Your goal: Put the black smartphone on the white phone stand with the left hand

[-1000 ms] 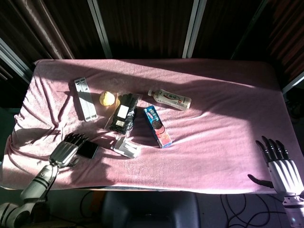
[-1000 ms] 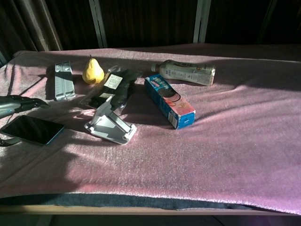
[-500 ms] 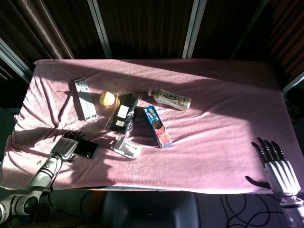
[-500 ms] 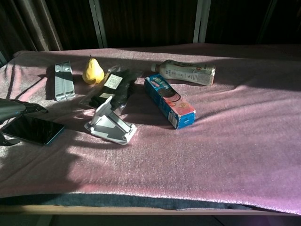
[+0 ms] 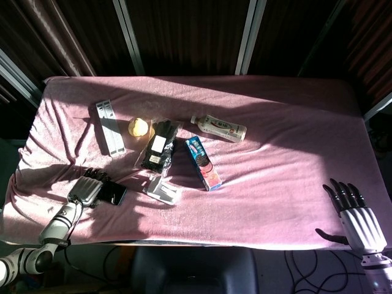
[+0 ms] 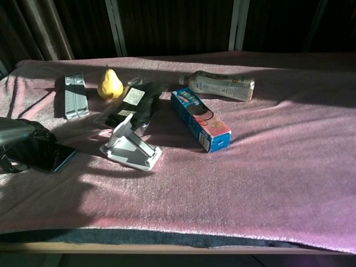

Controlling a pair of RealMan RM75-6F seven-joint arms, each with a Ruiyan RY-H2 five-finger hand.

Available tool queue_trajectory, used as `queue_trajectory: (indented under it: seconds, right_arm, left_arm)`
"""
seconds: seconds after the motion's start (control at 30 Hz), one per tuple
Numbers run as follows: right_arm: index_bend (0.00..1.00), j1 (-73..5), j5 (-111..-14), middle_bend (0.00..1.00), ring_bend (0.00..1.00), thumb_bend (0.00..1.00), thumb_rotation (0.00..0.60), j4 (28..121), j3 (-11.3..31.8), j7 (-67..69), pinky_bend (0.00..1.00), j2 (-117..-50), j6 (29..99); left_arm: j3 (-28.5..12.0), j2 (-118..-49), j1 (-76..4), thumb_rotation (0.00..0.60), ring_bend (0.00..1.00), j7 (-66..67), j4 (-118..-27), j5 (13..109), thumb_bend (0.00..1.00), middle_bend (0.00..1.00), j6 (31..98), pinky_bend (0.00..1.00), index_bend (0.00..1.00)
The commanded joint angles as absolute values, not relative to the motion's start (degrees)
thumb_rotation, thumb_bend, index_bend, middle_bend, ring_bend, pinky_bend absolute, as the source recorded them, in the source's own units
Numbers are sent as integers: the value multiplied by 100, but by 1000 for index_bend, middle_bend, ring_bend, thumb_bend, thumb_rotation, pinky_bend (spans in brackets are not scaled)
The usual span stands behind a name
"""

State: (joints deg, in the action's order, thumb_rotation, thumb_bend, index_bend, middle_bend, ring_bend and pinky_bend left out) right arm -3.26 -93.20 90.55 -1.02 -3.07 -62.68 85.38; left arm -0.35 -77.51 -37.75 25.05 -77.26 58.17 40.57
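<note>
Curling its fingers over the near-left end of the black smartphone (image 6: pixel 49 157), the left hand (image 6: pixel 19 136) grips it where it lies flat on the pink-covered worktop (image 6: pixel 267 167), just left of the white phone stand (image 6: pixel 130 147). The right hand (image 5: pixel 358 214) hangs released, fingers spread, off the worktop's right corner.

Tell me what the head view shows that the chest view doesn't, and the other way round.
Only the head view shows the right hand, fingers spread off the table's near right edge, and the left forearm.

Only the chest view shows the pear standing upright with its stem, and the white phone stand propped up in profile.

Both show the left hand lying over the black smartphone, plus the bottle, blue box, grey case and black packet on the pink cloth.
</note>
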Motion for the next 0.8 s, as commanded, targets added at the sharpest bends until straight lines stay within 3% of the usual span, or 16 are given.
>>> queue_trajectory:
  seconds: [0.03, 0.23, 0.57, 0.8]
  right_arm:
    - [0, -328, -9317, 0, 0, 119, 600, 9053, -101, -289, 0, -6262, 8537]
    - [0, -358, -9270, 0, 0, 119, 600, 9062, -78, -299, 0, -6262, 8480]
    - [0, -400, -9286, 0, 0, 119, 600, 9090, -104, -366, 0, -6270, 8385]
    - [0, -410, -9288, 0, 0, 119, 600, 9093, -108, -381, 0, -6278, 8372]
  left_arm:
    - [-11, -7800, -3797, 600, 0, 2425, -7644, 5783, 345, 273, 3983, 0, 428]
    - [23, -7848, -3811, 600, 10, 2244, -7516, 5826, 346, 308, 3928, 0, 423]
    - [13, -7750, -3802, 600, 247, 1650, -7528, 6307, 353, 723, 3918, 0, 761]
    - [-64, -7760, -3513, 600, 340, 291, -7334, 7349, 372, 809, 4588, 0, 855]
